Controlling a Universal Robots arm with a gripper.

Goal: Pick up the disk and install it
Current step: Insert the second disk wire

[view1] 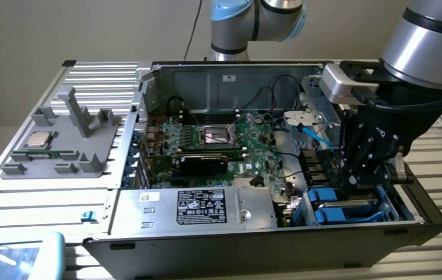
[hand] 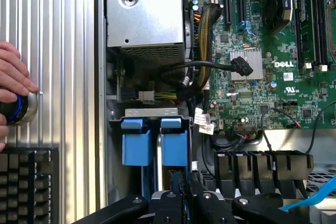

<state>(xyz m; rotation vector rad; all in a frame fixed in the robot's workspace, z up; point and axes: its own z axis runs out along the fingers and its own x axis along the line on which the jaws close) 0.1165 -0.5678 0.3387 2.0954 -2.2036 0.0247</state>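
The disk (hand: 174, 148) stands on edge in its bright blue frame inside the drive bay of the open computer case (view1: 127, 175). My gripper (hand: 181, 190) is right over it, fingers close together and shut on the disk's upper edge. In the exterior view my gripper (view1: 358, 185) reaches down into the bay at the case's front right corner, with the disk's blue frame (view1: 332, 196) just to the exterior view's left of it. A second blue-framed drive (hand: 137, 148) sits parallel beside the held one.
The silver power supply box (view1: 205, 207) borders the bay, with cables and the green motherboard (view1: 229, 140) behind. A grey fixture (view1: 73, 140) holds a small silver chip (view1: 38, 139). A person's hand (hand: 13, 77) rests on a round knob (hand: 23, 107) by a keyboard (hand: 26, 182).
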